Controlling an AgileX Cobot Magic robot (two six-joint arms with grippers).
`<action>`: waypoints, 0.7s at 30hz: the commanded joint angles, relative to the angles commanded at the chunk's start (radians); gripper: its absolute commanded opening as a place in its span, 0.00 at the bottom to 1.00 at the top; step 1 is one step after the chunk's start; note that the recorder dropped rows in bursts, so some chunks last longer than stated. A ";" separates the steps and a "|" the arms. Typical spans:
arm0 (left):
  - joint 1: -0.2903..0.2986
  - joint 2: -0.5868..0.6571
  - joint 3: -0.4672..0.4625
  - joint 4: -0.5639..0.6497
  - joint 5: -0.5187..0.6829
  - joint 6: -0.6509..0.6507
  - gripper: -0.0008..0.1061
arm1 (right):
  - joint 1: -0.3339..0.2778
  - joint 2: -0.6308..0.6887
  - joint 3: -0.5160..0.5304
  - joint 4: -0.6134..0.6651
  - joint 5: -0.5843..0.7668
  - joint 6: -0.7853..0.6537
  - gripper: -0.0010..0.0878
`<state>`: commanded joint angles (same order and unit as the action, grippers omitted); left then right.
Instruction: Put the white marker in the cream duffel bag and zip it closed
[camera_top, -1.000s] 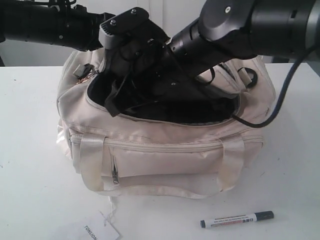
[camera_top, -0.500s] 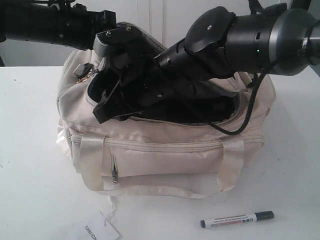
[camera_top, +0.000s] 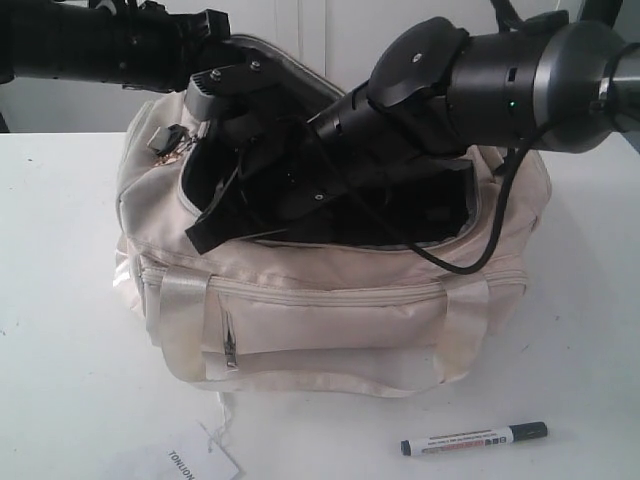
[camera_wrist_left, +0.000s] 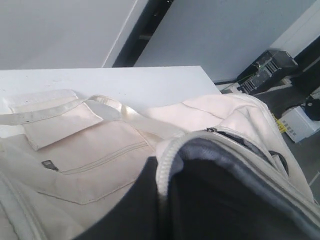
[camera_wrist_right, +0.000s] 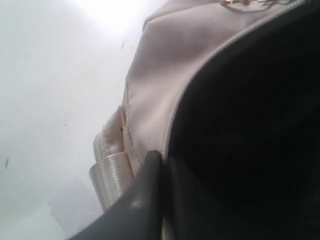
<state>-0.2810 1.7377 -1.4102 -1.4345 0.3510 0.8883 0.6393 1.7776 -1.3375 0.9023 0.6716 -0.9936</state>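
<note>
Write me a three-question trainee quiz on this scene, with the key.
1. True or false: the white marker is already inside the cream duffel bag.
2. The bag's main zip is: A) fully closed; B) open, with dark lining showing; C) torn off.
3. Fill in: the right gripper, at the bag's mouth, has its jaws ____.
Key: 1 false; 2 B; 3 shut.
</note>
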 joint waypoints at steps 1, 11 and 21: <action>0.000 0.000 0.000 0.000 -0.014 0.000 0.01 | 0.000 0.000 0.000 0.000 0.001 0.000 0.01; 0.000 0.000 0.000 0.000 -0.170 0.008 0.01 | 0.000 -0.002 0.000 0.000 0.022 -0.007 0.01; 0.000 0.055 -0.054 -0.050 -0.144 0.004 0.01 | 0.000 -0.002 0.000 0.000 0.039 -0.035 0.01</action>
<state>-0.2810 1.7926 -1.4640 -1.4847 0.2066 0.8925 0.6393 1.7758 -1.3375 0.9023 0.7110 -1.0282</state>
